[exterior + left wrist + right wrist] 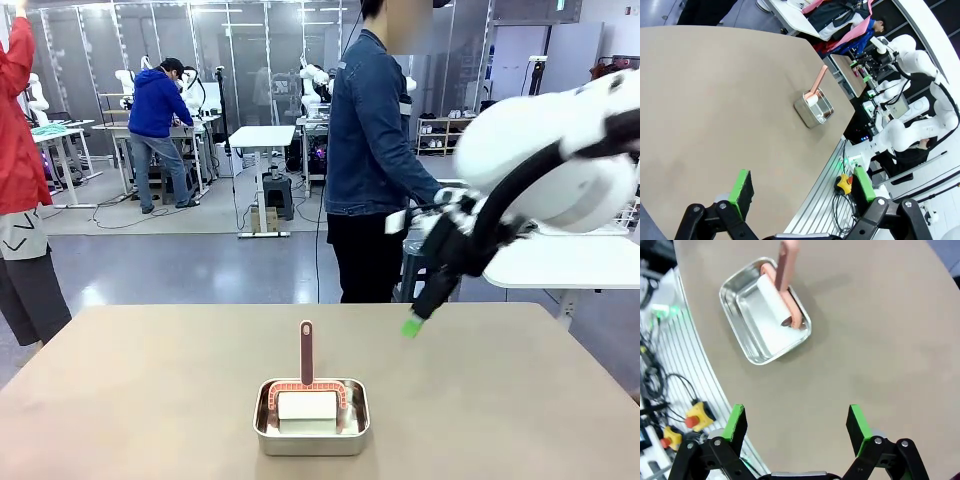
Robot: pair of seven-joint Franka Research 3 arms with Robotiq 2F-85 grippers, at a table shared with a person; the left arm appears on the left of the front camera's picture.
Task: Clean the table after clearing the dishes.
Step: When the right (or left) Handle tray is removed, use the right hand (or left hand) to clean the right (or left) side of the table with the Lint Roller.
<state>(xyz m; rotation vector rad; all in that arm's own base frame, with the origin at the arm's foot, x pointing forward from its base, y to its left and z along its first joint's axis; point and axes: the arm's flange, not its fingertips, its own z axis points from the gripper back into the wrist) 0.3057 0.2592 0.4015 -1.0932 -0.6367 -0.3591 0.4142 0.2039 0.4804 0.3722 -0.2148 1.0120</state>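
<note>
Seemingly clearing is done and cleaning starts: the right gripper (796, 415), spread like the left gripper (802, 182), hovers above the table (150, 400) at 2 o'clock from the steel pan (300, 440), and next should grasp the roller handle (306, 350) standing there.

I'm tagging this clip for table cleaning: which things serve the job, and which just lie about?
Job: table, roller, steel pan holding it, right hand, left hand.
Background: white-topped table, person in denim jacket, yellow button box.

right arm (560, 150) blurred, table (150, 400) near edge cut off
</note>
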